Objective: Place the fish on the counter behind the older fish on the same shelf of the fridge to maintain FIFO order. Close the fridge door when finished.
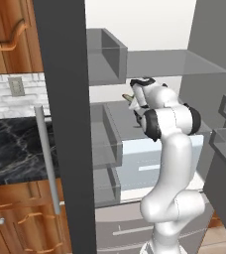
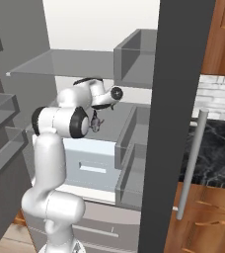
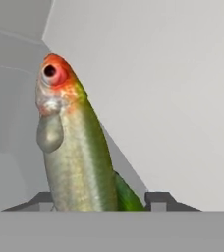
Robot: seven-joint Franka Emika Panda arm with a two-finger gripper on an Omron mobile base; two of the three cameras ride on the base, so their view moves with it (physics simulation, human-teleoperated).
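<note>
The gripper (image 3: 100, 201) is clamped on the fish (image 3: 72, 142), which stands up between the two fingertips with its head away from the hand. The arm reaches into the open fridge (image 1: 65, 124), and the fish (image 1: 128, 97) is held above the grey shelf (image 2: 115, 126), not yet put down. So, I judge, the carrying is nearly done; the placing, the release and closing the door are left. The older fish is hard to find: a small dark shape below the hand could be it, but I cannot tell. The arm hides much of the shelf.
</note>
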